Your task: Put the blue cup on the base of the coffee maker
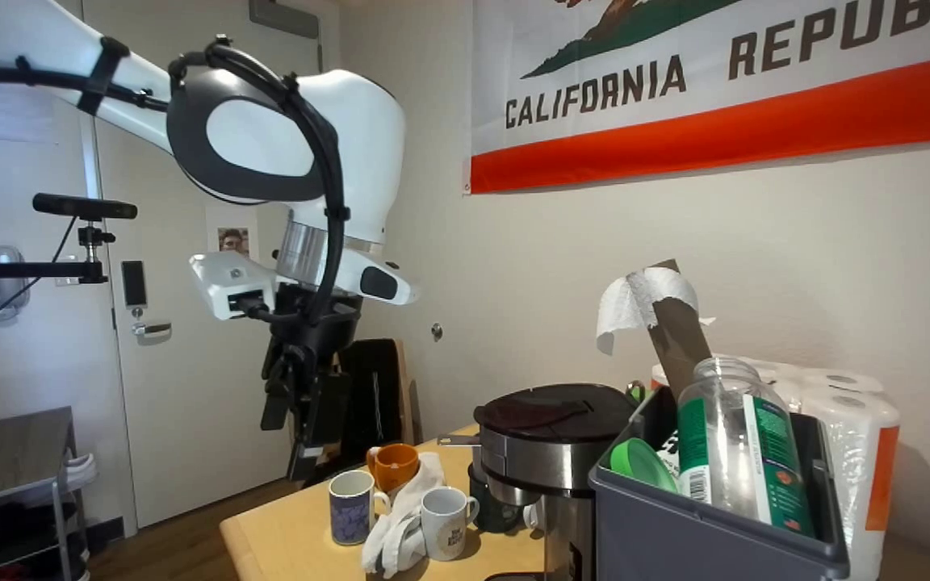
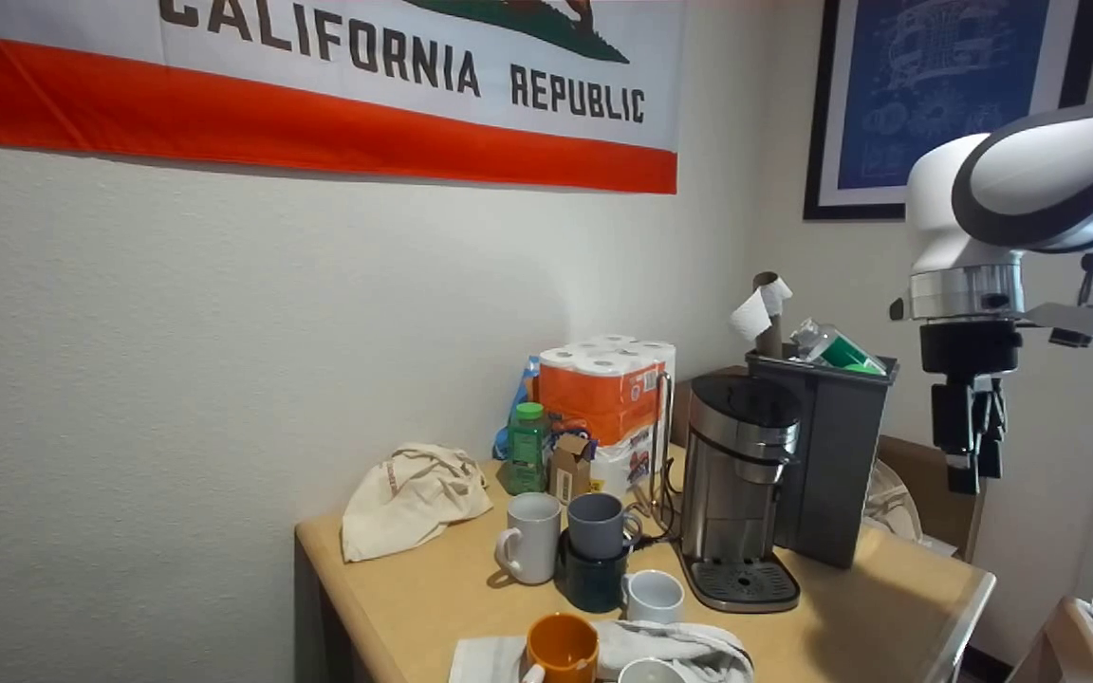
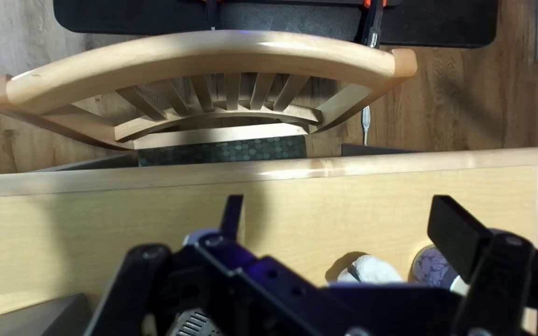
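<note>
The tool (image 3: 343,215) hangs spread, well apart from the blue cup (image 2: 595,526).

Seemingly a home; coffee maker (image 2: 734,493); shoe rack (image 1: 9,452); wall flag (image 1: 723,105).

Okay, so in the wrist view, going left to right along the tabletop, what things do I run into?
Corner of the grey bin, the coffee maker's drip tray, white cloth, purple-patterned mug. I left out the gripper: it spreads across too much of the view to place.
</note>
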`<action>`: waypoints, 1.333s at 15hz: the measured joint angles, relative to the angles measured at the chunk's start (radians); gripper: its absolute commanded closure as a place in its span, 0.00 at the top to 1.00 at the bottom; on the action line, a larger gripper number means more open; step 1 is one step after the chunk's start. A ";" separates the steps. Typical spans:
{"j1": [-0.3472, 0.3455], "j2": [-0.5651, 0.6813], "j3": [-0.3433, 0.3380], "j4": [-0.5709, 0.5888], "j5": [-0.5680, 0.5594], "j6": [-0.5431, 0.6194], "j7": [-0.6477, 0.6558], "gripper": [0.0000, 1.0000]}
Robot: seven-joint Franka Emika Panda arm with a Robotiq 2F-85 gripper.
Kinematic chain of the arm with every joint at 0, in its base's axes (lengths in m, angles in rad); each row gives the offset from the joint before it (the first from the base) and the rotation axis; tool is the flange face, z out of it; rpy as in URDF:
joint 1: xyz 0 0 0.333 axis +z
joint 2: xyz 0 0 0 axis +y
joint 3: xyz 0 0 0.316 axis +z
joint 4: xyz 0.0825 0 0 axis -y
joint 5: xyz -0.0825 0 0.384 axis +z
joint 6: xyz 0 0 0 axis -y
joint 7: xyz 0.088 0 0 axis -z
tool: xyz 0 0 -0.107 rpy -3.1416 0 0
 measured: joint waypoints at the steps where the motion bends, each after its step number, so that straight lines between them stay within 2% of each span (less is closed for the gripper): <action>1: 0.002 0.013 0.009 -0.003 0.008 0.016 0.000 1.00; 8: 0.062 0.202 0.123 -0.015 0.074 0.208 0.056 1.00; 15: 0.136 0.429 0.247 0.051 0.072 0.401 0.324 1.00; 20: 0.177 0.557 0.259 0.124 0.064 0.496 0.566 1.00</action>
